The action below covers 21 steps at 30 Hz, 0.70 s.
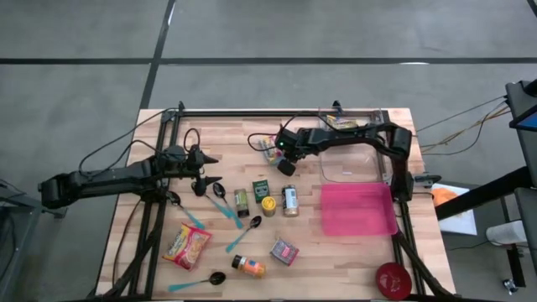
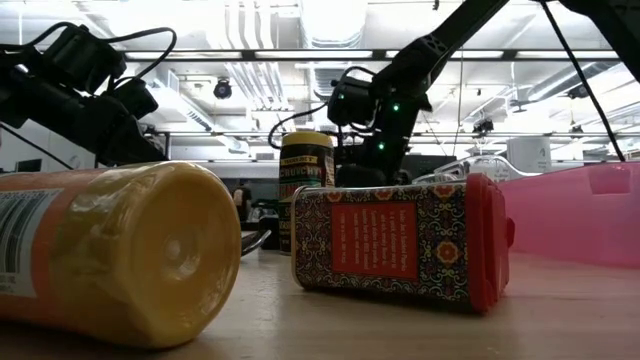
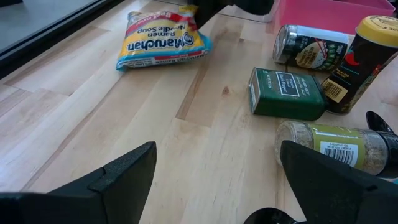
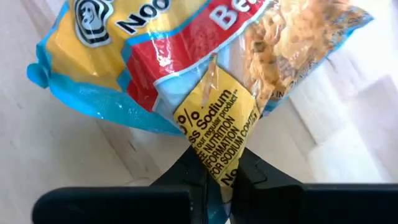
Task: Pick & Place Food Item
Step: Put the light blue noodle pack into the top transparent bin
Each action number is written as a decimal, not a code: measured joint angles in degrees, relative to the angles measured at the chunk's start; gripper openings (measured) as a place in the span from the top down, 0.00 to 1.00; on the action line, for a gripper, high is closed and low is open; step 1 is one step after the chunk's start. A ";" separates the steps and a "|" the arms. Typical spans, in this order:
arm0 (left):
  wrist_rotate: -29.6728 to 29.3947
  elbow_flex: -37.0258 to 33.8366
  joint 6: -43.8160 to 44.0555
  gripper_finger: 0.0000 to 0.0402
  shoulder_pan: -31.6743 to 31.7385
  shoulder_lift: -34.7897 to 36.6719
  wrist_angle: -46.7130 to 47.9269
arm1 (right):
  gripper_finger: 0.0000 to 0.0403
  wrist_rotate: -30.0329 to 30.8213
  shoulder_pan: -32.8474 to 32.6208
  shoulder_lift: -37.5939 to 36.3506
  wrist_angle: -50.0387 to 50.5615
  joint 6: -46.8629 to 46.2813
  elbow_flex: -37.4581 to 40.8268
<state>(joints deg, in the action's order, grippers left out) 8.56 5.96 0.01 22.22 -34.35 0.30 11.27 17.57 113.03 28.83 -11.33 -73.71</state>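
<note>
Between the fingertips of the right gripper (image 4: 217,171): clamped tight on the yellow sealed corner of the noodle packet (image 4: 186,56), no gap showing between the fingers. Held by that thin flap only, with the bulk of the bag spreading away over the wooden table (image 1: 344,268). Resting on the wood.

Seen from above, pinned near the table's middle, towards the far edge, apart from the row of other goods. Just nearer than the packet: a green box (image 1: 261,186), a spice jar (image 1: 242,201) lying on its side, a yellow-lidded jar (image 1: 268,205) and a can (image 1: 290,201), all close together and untouched. Farther towards the right arm's base: a clear container (image 1: 352,164), and beside it a pink tray (image 1: 357,210), apparently with nothing in it.

Judged as the end of the pick: grasp made, carry not yet begun. Next, probably a straight lift, enough to swing the drooping bag clear of the jars, then a sweep across to one of the two containers, most likely the pink tray, and a release low over its floor. Worth going gently: a grip on a slick film corner, so prone to slipping or swinging.

Farthest off, on the other side of the table: left gripper (image 1: 210,170), parked with fingers spread wide, holding nothing, pointed at the row of goods.
</note>
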 joint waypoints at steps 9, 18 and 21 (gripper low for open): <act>0.00 0.00 0.00 0.14 0.00 0.01 0.24 | 0.95 10.34 -3.43 -3.77 3.54 -4.31 -0.04; 0.00 0.00 0.00 0.14 0.02 0.00 0.75 | 0.95 23.88 -8.10 -6.20 6.75 -7.68 -0.02; 0.00 0.00 0.00 0.14 0.00 -0.02 0.85 | 0.95 26.12 -8.99 -7.00 7.70 -8.55 -0.02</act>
<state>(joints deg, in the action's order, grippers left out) 8.56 5.96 0.01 22.22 -34.37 1.15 37.39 8.59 106.02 36.53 -19.87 -73.73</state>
